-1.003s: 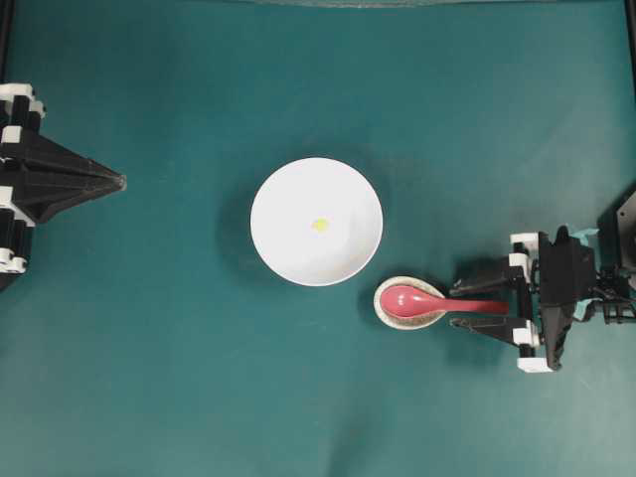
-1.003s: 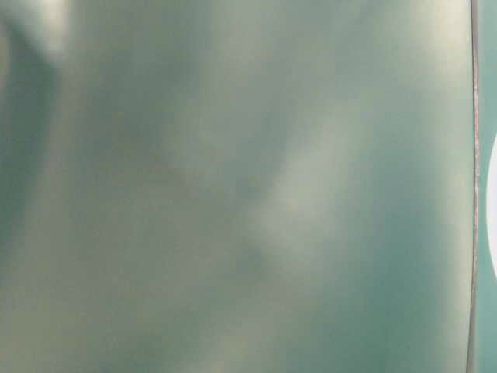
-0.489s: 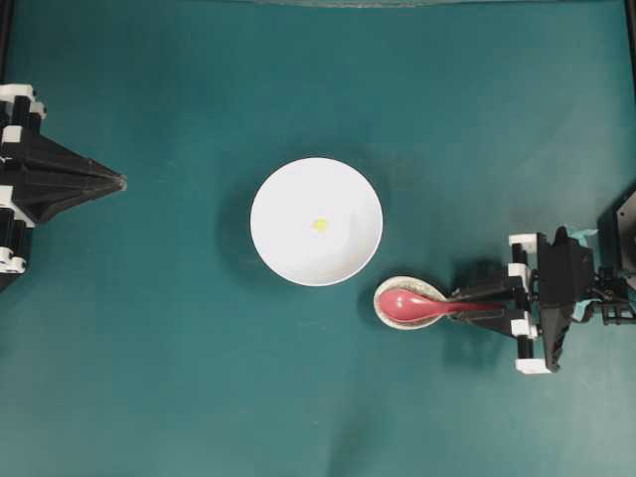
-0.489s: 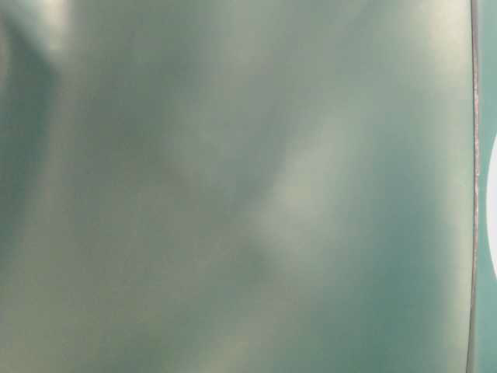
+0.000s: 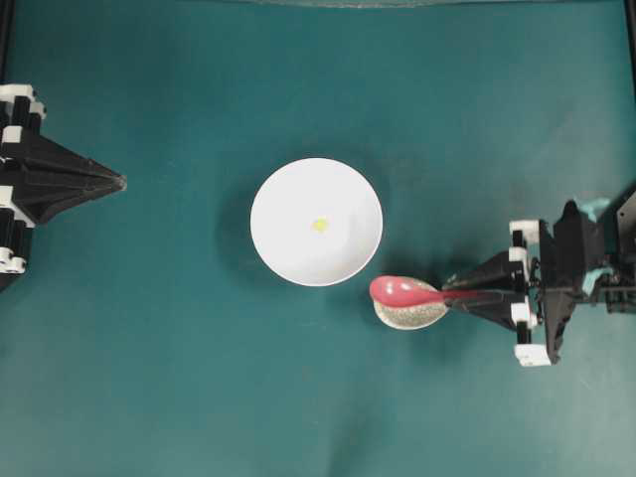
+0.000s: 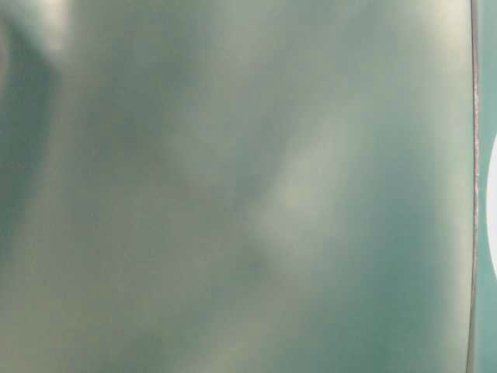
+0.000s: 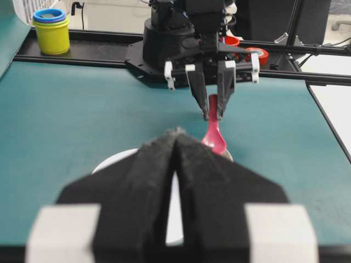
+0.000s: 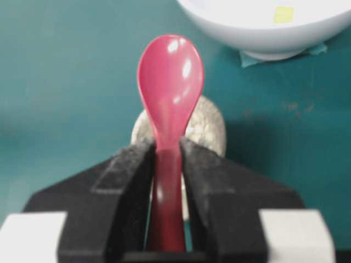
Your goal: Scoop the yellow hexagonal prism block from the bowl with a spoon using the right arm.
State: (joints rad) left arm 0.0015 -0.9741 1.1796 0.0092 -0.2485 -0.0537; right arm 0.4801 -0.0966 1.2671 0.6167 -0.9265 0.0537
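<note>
The white bowl (image 5: 316, 222) sits mid-table with the tiny yellow hexagonal prism block (image 5: 320, 226) lying inside it; the block (image 8: 283, 14) also shows in the bowl (image 8: 263, 27) in the right wrist view. My right gripper (image 5: 447, 291) is shut on the handle of the pinkish-red spoon (image 5: 400, 290). The spoon's head (image 8: 170, 76) hangs lifted above the small speckled dish (image 5: 409, 314), just right of and below the bowl. My right gripper (image 8: 166, 149) clamps the handle from both sides. My left gripper (image 5: 121, 182) rests shut at the far left, empty.
The speckled egg-shaped dish (image 8: 211, 126) stands under the spoon, close to the bowl's lower right rim. A yellow and blue cup stack (image 7: 52, 30) stands beyond the mat. The table-level view shows a blurred grey-green surface, with a dark edge and a sliver of the white bowl at the far right.
My right gripper shut on the spoon's handle, then lifted the spoon out of the speckled dish and slightly toward the bowl. The left arm has not moved.
</note>
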